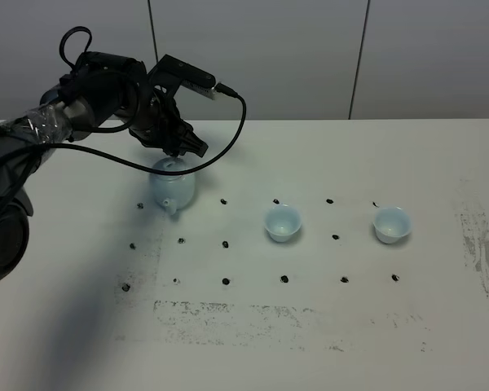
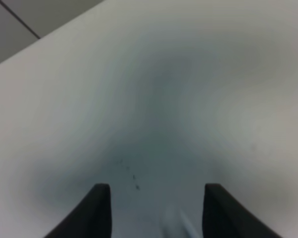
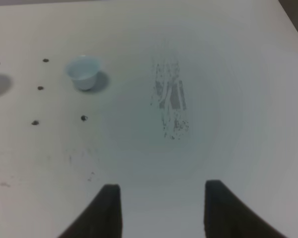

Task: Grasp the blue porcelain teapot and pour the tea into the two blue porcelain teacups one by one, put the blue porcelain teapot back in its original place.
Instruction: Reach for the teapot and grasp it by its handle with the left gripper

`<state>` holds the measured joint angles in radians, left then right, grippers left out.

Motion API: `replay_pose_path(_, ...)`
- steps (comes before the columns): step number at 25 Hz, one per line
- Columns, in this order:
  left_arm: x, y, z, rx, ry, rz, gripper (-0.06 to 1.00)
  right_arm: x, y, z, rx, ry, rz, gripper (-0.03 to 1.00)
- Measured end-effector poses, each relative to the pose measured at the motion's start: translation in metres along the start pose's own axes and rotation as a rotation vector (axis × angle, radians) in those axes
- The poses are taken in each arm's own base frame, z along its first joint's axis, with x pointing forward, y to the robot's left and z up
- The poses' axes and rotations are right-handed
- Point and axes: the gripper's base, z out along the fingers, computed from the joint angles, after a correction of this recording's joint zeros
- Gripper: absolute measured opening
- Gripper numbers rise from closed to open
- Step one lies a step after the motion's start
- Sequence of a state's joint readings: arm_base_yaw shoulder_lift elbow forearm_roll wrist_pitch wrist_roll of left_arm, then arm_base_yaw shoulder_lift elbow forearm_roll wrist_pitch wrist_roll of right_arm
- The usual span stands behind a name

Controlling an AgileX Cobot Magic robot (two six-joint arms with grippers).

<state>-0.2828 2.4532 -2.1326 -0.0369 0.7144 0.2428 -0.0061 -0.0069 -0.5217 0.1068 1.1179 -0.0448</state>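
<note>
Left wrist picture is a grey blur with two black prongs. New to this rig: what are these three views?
A two-armed robot works at a white table. The wide picture comes from a camera mounted high: the left gripper is down at the top of the blue porcelain teapot, with the two blue porcelain teacups to the teapot's right. The other pictures come from a camera on each wrist; the black prongs are gripper fingers. The left one blurs, probably from being very close to the teapot. Its jaws stand apart and the teapot sits on the table. The right gripper is open over the table, holding nothing.
</note>
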Motion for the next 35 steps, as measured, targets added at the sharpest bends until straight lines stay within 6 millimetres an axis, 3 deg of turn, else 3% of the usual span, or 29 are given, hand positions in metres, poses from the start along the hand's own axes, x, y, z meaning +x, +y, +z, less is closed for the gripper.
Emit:
replay_pose_path(19,0.004,0.027,-0.009,-0.088,0.02,0.037,0.45,0.0,0.0,0.0,0.0,0.0,0.0,0.37)
replay_pose_path(24,0.002,0.029,-0.02,-0.092,0.029,0.034,0.45,0.0,0.0,0.0,-0.001,0.0,0.0,0.37)
replay_pose_path(35,0.013,0.027,-0.021,-0.065,0.148,0.028,0.45,0.0,0.0,0.0,-0.001,0.0,0.0,0.37)
